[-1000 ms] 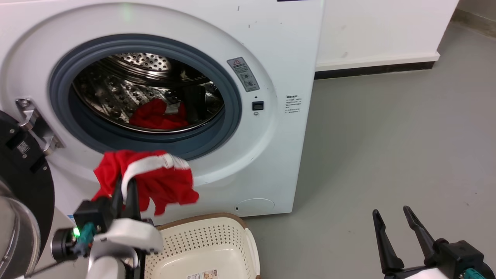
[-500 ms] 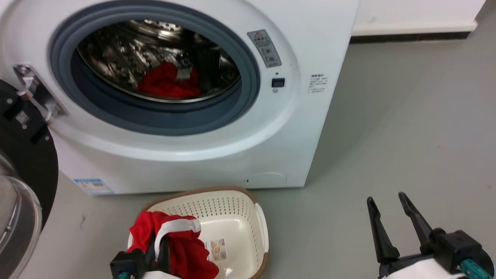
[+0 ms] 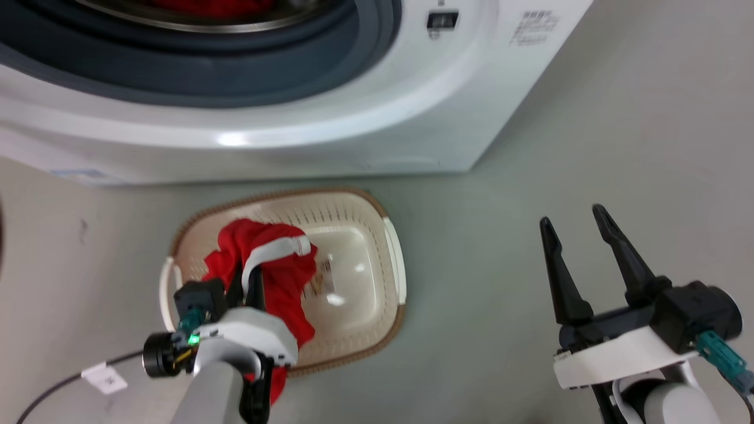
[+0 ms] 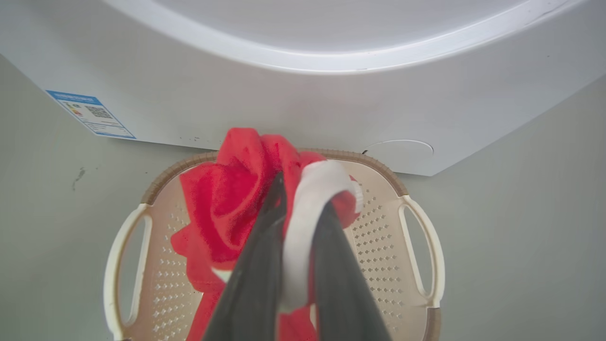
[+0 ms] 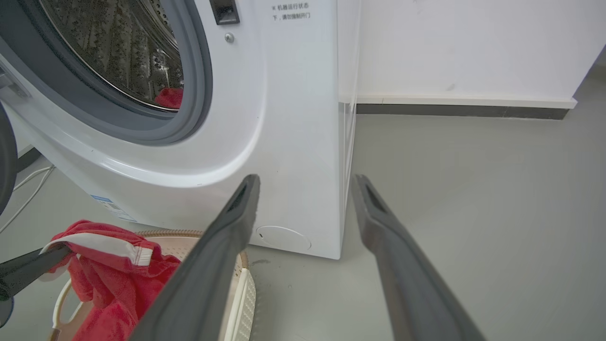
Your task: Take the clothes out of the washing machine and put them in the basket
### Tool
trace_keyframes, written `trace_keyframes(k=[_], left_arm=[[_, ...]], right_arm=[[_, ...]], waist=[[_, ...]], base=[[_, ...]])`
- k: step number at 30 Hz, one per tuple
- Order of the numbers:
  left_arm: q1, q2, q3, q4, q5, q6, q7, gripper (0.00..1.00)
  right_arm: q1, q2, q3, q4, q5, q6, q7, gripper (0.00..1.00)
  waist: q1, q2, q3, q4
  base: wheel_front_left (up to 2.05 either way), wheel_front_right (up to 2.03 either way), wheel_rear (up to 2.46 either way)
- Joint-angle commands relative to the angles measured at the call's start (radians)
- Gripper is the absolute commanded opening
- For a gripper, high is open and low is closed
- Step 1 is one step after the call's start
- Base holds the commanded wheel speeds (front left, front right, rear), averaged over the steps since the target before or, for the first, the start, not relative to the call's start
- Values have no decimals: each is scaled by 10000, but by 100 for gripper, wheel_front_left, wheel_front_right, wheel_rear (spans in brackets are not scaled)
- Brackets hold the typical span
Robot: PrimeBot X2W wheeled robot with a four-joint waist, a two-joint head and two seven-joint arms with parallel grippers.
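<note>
Left gripper [image 3: 247,275] is clamping a soft red, white-striped garment [image 3: 285,277] over the perforated cream basket [image 3: 277,193] fronting the washing machine [image 3: 353,123]; right gripper [image 3: 571,214], fingers apart, is hovering over bare grey floor [image 3: 618,118].

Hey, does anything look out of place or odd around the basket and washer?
Nothing spilled or damaged. One red garment hangs from the left gripper over the basket, unreleased; another garment lies inside the washing machine.

Cloth, plastic and steel
Fuzzy red cloth garment [image 4: 222,203]; matt cream plastic basket [image 4: 378,227]; glossy white washer [image 3: 330,135]; shiny perforated steel drum [image 5: 109,52].
</note>
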Motion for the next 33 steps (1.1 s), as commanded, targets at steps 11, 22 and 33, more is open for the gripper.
trace_keyframes(k=[11, 22, 33], left_arm=[[-1902, 105, 673, 2199, 568, -43, -27, 0], [-2612, 359, 1236, 4328, 547, -70, -27, 0], [-2717, 351, 1423, 4949, 653, -169, -27, 100]], right_arm=[[-1211, -3, 343, 399, 138, -3, -497, 100], [-1623, -3, 601, 664, 269, -3, -732, 100], [-1691, -4, 575, 1159, 247, -3, -917, 100]], waist=[[-2, 0, 2883, -1011], [-2, 0, 3640, -1339], [-2, 0, 2794, -1260]], base=[[0, 0, 0], [0, 0, 0], [0, 0, 0]])
